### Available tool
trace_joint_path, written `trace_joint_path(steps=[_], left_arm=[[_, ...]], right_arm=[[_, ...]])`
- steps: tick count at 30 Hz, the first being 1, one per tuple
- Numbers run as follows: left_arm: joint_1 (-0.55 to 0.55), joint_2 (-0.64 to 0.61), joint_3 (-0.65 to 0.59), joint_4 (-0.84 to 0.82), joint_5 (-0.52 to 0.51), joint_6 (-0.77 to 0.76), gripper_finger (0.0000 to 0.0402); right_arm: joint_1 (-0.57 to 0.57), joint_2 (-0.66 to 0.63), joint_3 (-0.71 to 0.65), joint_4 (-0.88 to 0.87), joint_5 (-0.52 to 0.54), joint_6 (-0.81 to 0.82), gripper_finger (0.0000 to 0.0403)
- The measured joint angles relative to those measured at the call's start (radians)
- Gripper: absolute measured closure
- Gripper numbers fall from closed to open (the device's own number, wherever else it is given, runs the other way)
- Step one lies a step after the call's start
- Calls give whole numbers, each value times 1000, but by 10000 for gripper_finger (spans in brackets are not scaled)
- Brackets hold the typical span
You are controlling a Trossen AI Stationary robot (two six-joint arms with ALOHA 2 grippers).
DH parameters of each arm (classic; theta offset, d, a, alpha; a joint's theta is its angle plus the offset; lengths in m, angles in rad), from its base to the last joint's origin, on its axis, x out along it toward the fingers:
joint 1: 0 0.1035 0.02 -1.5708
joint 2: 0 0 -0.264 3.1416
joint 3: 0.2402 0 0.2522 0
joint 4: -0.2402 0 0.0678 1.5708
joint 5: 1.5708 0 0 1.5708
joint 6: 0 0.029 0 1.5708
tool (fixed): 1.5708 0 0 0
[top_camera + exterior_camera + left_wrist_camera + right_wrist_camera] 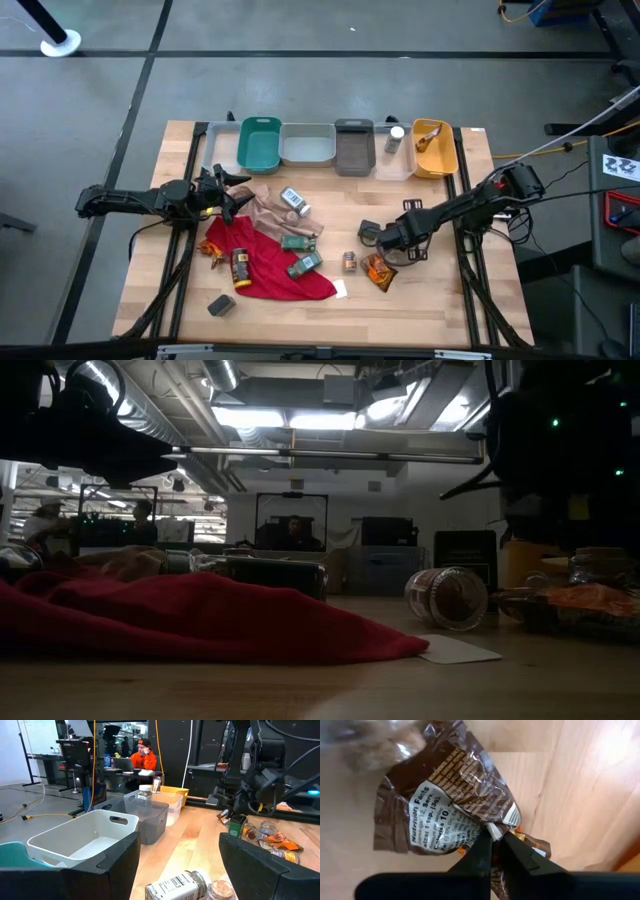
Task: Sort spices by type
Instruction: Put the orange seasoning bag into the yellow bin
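Observation:
A brown crinkly spice packet with a nutrition label lies on the wooden table right of centre, also seen as the packet. My right gripper comes steeply down on it and is shut on its edge. My left gripper waits open and level at the table's left, seen from above as the left gripper. More spices lie about: a white-capped jar, green boxes, a brown jar, a small jar and a dark box. My right gripper pinches the packet's crumpled edge between its two fingertips, coming from above at a steep slant. The rest of the packet spreads away from the fingers, its label side up. Whether it is off the table I cannot tell.
A row of bins stands along the far edge: teal, white, grey, clear holding a jar, and yellow. A red cloth and a tan cloth lie left of centre. A dark box sits beside my right gripper.

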Motion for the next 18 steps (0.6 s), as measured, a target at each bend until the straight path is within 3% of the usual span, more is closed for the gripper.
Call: trace_joint_path(steps=[11,18], left_arm=[[0,0,0,0,0,1,147],[0,0,0,0,0,3,147]], right_arm=[[0,-113,9,-67,-24,96,380],[0,-241,10,-108,32,182,380]])
